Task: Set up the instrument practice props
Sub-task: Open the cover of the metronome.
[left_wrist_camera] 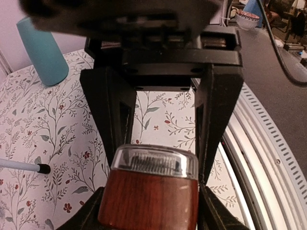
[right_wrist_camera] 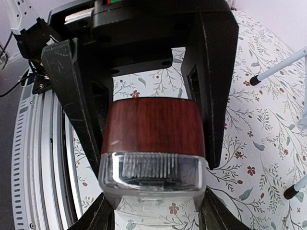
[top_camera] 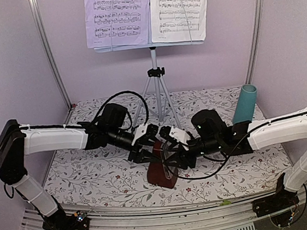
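The dark-red-brown metronome (top_camera: 162, 173) with a clear top part stands on the floral cloth near the front middle. My left gripper (top_camera: 149, 148) reaches in from the left and my right gripper (top_camera: 171, 149) from the right, both at its upper part. In the left wrist view the left gripper (left_wrist_camera: 151, 215) has its fingers against both sides of the metronome (left_wrist_camera: 148, 196). In the right wrist view the right gripper (right_wrist_camera: 156, 215) has its fingers pressed against the metronome (right_wrist_camera: 153, 127) too. The pale-blue music stand (top_camera: 151, 45) stands at the back on silver legs (top_camera: 150, 93), holding two sheet-music pages (top_camera: 118, 14).
A teal cup (top_camera: 244, 104) stands upright at the back right and also shows in the left wrist view (left_wrist_camera: 42, 52). Black-tipped tripod feet rest on the cloth (left_wrist_camera: 24, 166) (right_wrist_camera: 278, 69). The metal table rail (top_camera: 169, 215) runs along the front.
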{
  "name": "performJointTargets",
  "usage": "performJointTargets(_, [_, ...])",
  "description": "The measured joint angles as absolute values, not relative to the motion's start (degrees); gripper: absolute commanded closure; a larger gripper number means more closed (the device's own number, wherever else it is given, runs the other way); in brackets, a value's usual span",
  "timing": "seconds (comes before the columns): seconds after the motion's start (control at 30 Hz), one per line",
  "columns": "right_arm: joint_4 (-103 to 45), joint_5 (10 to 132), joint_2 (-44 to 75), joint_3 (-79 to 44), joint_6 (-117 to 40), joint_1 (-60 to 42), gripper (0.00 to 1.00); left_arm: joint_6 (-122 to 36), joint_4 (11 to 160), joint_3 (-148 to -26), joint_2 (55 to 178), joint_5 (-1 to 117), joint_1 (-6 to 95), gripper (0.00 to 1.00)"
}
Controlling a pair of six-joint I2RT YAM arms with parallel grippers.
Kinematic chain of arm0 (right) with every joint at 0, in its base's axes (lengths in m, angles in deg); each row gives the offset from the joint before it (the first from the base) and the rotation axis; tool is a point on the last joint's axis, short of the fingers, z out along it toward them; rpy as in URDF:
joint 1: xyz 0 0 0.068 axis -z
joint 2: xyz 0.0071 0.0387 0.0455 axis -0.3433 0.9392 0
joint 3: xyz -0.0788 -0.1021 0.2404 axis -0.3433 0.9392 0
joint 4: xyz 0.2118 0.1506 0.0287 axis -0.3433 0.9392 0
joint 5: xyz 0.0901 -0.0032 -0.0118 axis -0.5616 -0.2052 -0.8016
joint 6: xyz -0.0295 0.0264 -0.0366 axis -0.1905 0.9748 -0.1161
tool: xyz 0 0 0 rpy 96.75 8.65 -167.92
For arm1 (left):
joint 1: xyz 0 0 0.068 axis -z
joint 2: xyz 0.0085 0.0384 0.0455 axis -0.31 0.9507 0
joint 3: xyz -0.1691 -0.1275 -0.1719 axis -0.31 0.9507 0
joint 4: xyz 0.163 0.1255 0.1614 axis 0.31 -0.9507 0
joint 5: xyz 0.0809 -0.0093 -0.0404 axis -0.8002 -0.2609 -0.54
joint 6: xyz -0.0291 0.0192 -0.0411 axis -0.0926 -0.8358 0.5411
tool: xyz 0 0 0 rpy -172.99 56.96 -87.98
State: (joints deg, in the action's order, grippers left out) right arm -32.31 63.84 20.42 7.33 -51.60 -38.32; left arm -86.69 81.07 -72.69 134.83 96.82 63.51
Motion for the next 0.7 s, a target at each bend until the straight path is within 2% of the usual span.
performJointTargets(0.17, [-32.7,74.6,18.6,8.9,-52.6,-43.5,1.00,-89.1,80.6,-72.7,135.3,100.1,63.1,1.00])
performJointTargets(0.3, [-34.2,78.1,18.0,10.2,-52.9,-44.4,1.00,-89.9,80.7,-73.0,135.8,101.2,63.1,1.00])
performJointTargets(0.6, [-31.0,58.1,20.4,6.7,-48.9,-33.3,1.00,-85.8,81.5,-73.8,136.1,96.7,63.8,1.00])
performJointTargets(0.7, [-30.4,55.4,20.7,6.2,-47.5,-32.4,1.00,-84.9,81.9,-73.8,136.1,95.7,63.9,1.00])
